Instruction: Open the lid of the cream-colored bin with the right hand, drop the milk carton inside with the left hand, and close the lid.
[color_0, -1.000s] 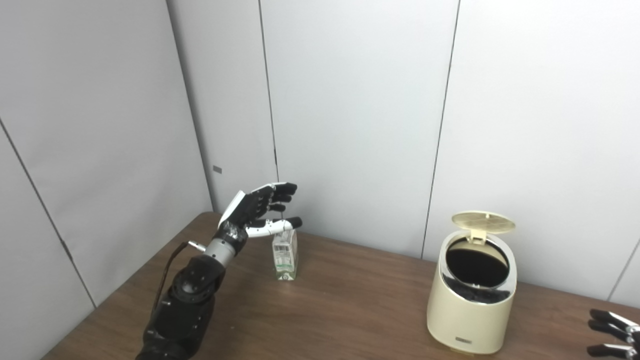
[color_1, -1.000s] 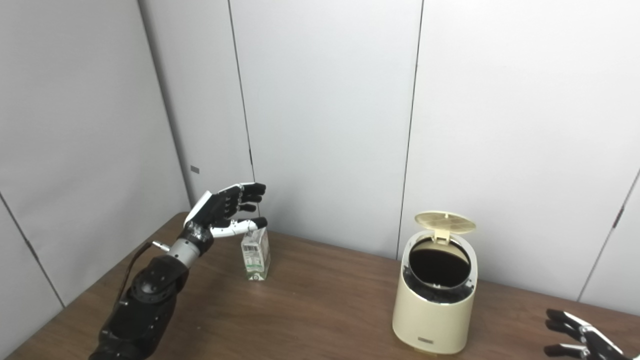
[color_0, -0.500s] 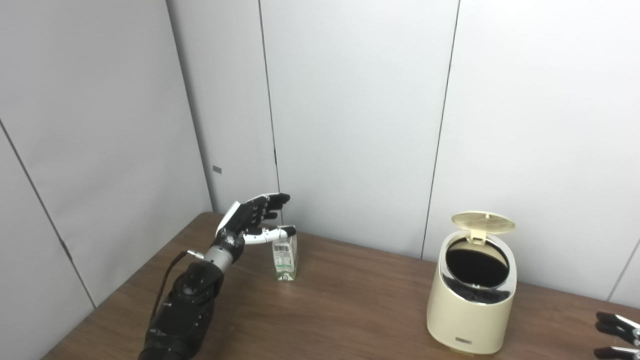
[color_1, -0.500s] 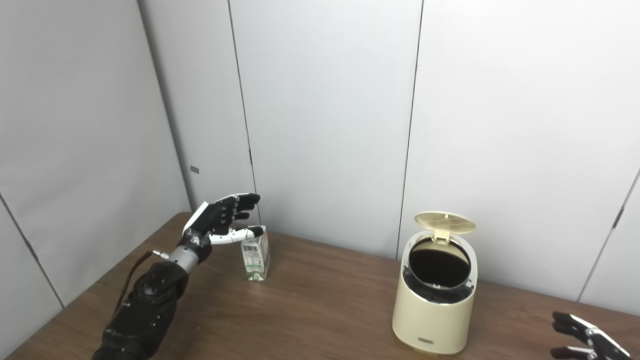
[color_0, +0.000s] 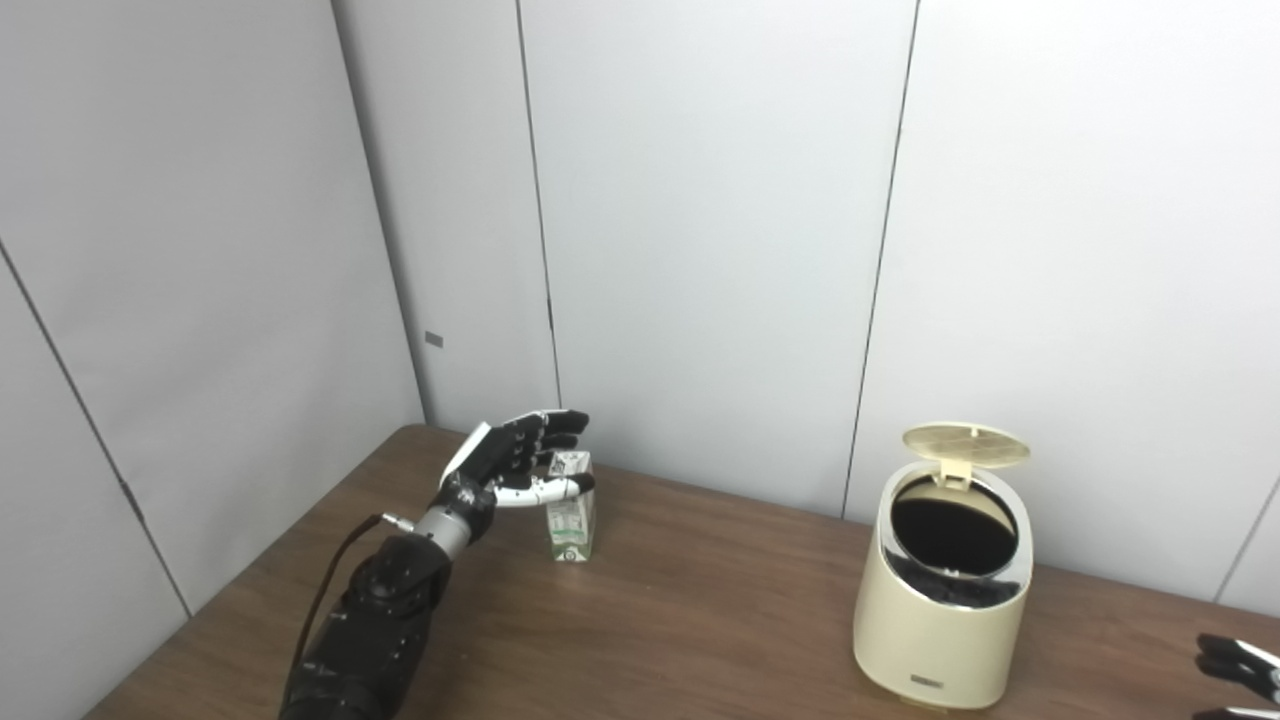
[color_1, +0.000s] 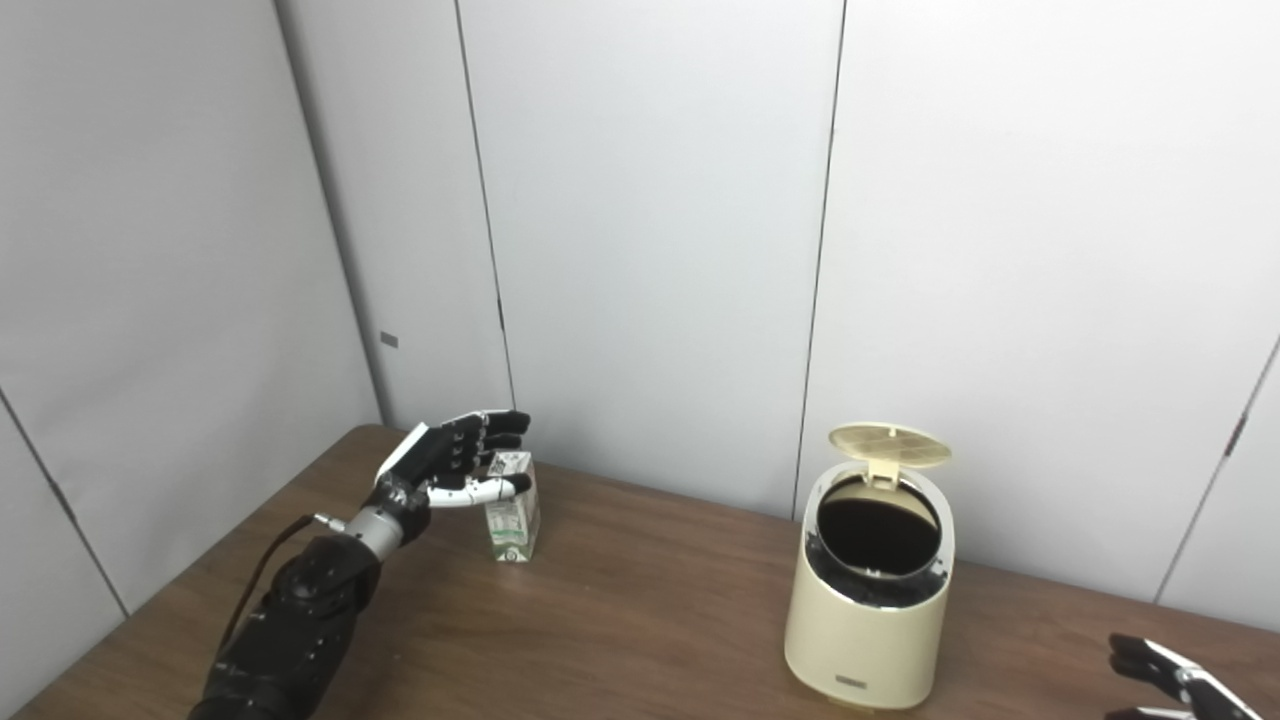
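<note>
The milk carton (color_0: 571, 505) is standing upright on the far left part of the wooden table (color_0: 700, 620), well apart from the cream-colored bin (color_0: 945, 590), whose lid (color_0: 966, 446) is standing raised at the back over a dark, open mouth. The carton is narrow and tall, so the likeliest trouble is a topple: if the thumb pushes on its upper front before the fingers are bracing the far side, it could tip over or slide toward the wall. A loose hold near the top could also let it swing or slip during the carry across to the bin.

The left hand (color_0: 512, 462) is hovering at the carton's top with the forearm rising from the lower left. Its fingers (color_0: 548, 432) are spread and reaching over and behind the carton, while the thumb (color_0: 552, 489) is lying across its upper front; whether either is already touching is unclear. It is not clasping anything yet.

The right hand (color_1: 1165, 672) is showing only at the lower right corner, near the table edge, fingers apart and holding nothing.
</note>
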